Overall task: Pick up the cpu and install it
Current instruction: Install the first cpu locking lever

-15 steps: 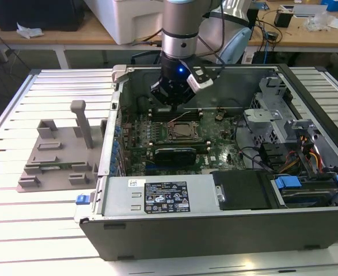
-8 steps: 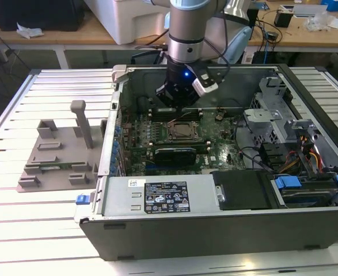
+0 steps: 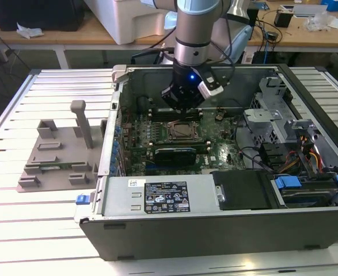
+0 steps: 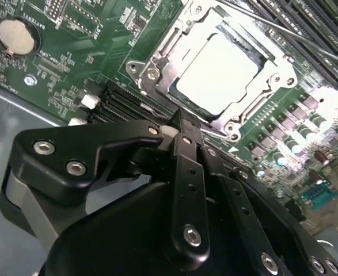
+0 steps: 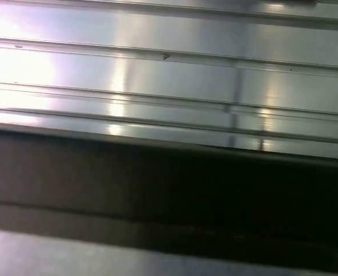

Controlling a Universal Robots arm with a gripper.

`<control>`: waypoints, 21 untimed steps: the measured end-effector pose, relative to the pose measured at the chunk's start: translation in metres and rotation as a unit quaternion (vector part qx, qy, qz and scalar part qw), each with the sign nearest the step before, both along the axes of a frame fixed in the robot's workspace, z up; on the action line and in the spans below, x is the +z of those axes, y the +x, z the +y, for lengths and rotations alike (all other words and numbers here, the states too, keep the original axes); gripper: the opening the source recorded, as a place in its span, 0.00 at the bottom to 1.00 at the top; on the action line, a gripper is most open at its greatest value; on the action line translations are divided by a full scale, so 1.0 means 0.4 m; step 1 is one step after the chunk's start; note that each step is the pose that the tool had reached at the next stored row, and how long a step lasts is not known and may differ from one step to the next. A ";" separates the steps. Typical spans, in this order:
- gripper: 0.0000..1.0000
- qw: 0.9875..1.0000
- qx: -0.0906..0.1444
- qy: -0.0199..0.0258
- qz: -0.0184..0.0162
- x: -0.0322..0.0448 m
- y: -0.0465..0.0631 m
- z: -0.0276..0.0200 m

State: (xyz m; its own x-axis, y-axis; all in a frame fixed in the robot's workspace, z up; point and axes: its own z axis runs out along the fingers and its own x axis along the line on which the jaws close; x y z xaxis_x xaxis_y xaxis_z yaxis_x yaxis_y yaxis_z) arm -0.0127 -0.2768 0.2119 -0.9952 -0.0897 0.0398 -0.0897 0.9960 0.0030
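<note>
The cpu (image 4: 217,72), a square chip with a shiny silver top, lies flat inside the motherboard socket (image 4: 157,63), whose metal frame stands around it. In the second wrist view my gripper (image 4: 183,122) hangs just beside the socket's edge, its black fingers (image 4: 187,167) pressed together with nothing between them. In the exterior view the gripper (image 3: 183,106) hovers inside the open computer case, a little above and behind the socket (image 3: 183,131).
Memory slots (image 4: 307,23) run along both sides of the socket, and a coin battery (image 4: 16,35) sits on the green board. The case walls (image 3: 114,132), power supply (image 3: 163,195), drive cage (image 3: 272,109) and cables (image 3: 307,152) hem in the board. A grey fixture (image 3: 59,155) stands on the ribbed table (image 5: 157,69).
</note>
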 end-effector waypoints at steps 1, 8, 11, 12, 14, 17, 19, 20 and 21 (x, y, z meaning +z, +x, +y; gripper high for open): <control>0.11 1.000 -0.005 0.000 0.000 -0.002 0.001 0.000; 0.11 1.000 -0.023 0.000 0.000 -0.012 0.017 0.000; 0.11 1.000 -0.028 0.000 0.000 -0.018 0.020 0.000; 0.11 1.000 -0.028 0.000 0.001 -0.020 0.022 0.000; 0.11 1.000 -0.029 0.000 0.000 -0.020 0.023 0.000; 0.11 1.000 -0.029 0.000 0.000 -0.021 0.023 -0.003; 0.11 1.000 -0.029 0.000 0.000 -0.021 0.023 -0.004; 0.11 1.000 -0.029 0.000 0.000 -0.021 0.024 -0.004; 0.11 1.000 -0.029 0.000 0.000 -0.021 0.025 -0.004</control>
